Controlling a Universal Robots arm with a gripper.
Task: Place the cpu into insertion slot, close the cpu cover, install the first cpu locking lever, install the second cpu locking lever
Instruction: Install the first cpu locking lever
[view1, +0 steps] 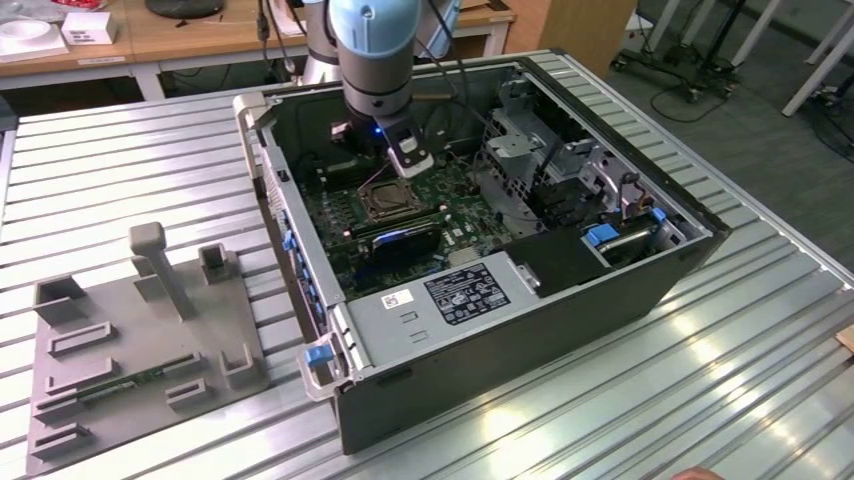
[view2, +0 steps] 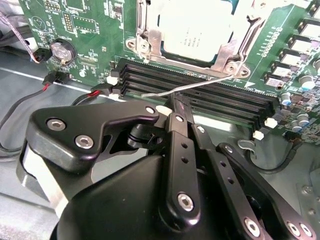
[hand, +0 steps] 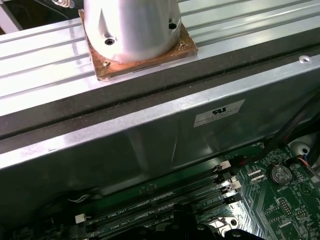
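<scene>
Exterior view, left to right: grey fixture tray (view1: 134, 340) on the table, then open computer case (view1: 534, 300). My claw (view2: 175, 107) is over the memory slots (view2: 200, 92), pinched shut on nothing, near the thin locking lever (view2: 195, 86). It runs slantwise across them. Chip (view2: 196, 27) sits in the socket (view2: 150, 45), cover (view2: 235, 47) down.

An open black-and-silver metal computer case (view1: 534, 300) lies on the ribbed aluminium table (view1: 747, 380), with a flat grey plastic fixture tray (view1: 134, 340) close beside it on the exterior view's left. Inside the case, on the green circuit board (view1: 447, 215), sits the square dark insertion slot (view1: 384, 200) — the long black memory slots (view2: 200, 90) run just beside it, and the black metal gripper (view2: 172, 107) hangs over them.
</scene>
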